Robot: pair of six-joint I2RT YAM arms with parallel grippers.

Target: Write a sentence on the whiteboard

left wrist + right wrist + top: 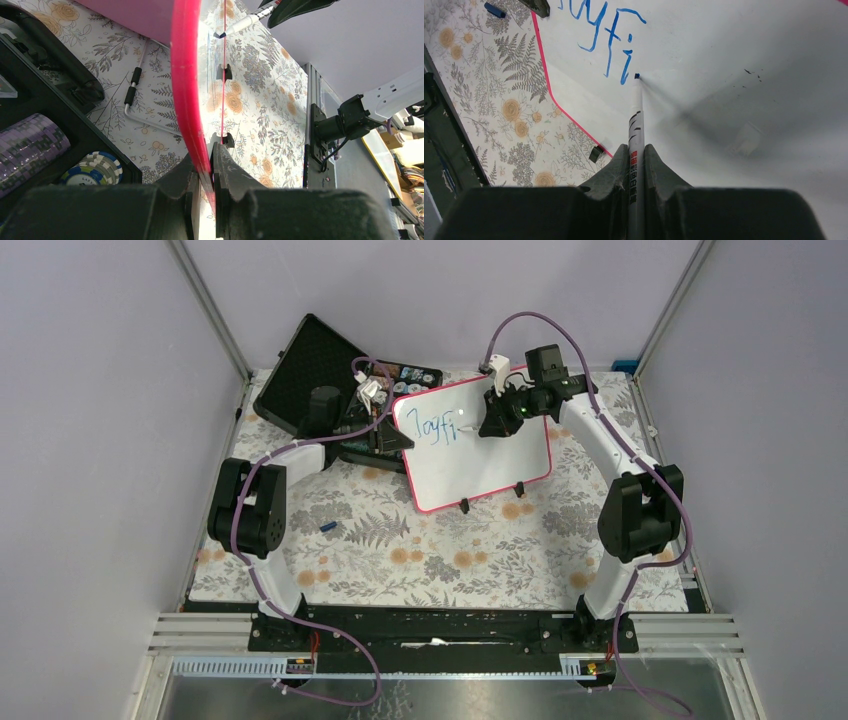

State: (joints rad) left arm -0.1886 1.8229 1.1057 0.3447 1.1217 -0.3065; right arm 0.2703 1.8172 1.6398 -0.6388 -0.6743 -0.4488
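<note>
The whiteboard (490, 455) with a pink-red frame stands tilted at the back middle of the table, with blue letters on its upper left. My left gripper (392, 437) is shut on the board's left edge; the left wrist view shows the red frame (189, 90) clamped between the jaws. My right gripper (497, 420) is shut on a white marker (636, 130). The marker's blue tip touches the board (749, 75) just right of the last blue letter (625, 70).
An open black poker-chip case (318, 375) with chips (95, 167) lies behind the left gripper. A small blue cap (329, 527) lies on the flowered cloth at front left. The board's two black feet (465, 506) rest on the cloth.
</note>
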